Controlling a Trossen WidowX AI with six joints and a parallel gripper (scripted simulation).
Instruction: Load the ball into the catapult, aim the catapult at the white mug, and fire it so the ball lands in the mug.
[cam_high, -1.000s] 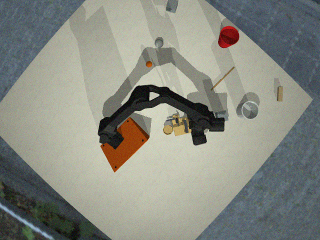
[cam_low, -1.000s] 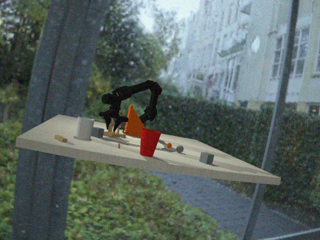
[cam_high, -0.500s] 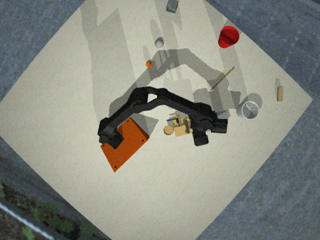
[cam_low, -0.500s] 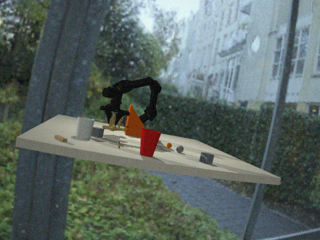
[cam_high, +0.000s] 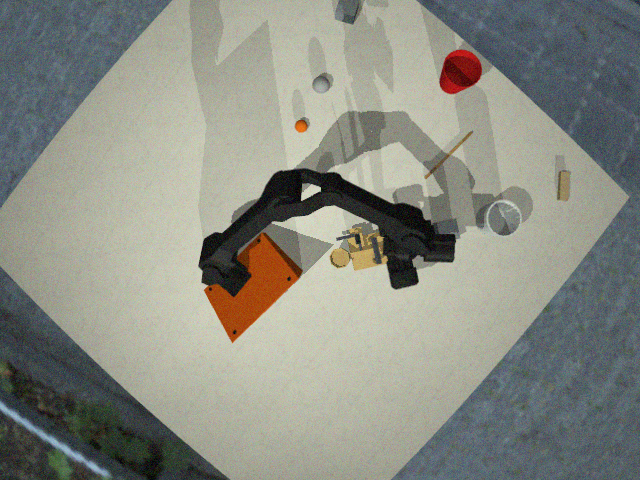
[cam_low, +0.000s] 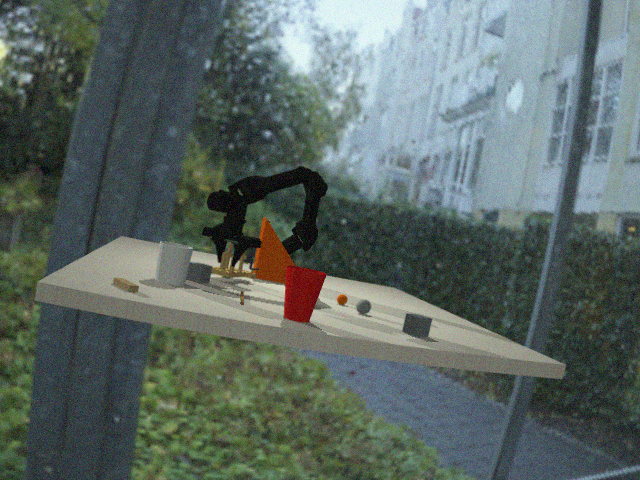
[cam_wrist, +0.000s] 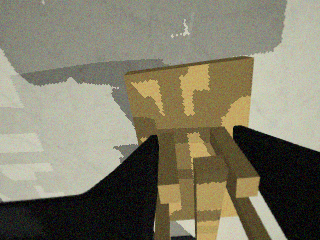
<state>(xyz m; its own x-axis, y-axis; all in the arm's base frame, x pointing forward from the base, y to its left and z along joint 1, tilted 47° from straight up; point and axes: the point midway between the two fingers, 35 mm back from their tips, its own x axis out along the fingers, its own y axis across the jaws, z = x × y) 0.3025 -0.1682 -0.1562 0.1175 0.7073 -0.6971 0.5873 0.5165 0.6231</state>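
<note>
Orange ball near grey ball; red cup, white mug well apart.

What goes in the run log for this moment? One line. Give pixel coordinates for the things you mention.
tool (cam_low: 227, 260) (cam_wrist: 194, 136): shut on catapult (cam_high: 368, 259) (cam_low: 224, 258) (cam_wrist: 190, 95) | orange ball (cam_high: 300, 126) (cam_low: 342, 299): on table | mug (cam_high: 489, 219) (cam_low: 173, 264): upright
</note>
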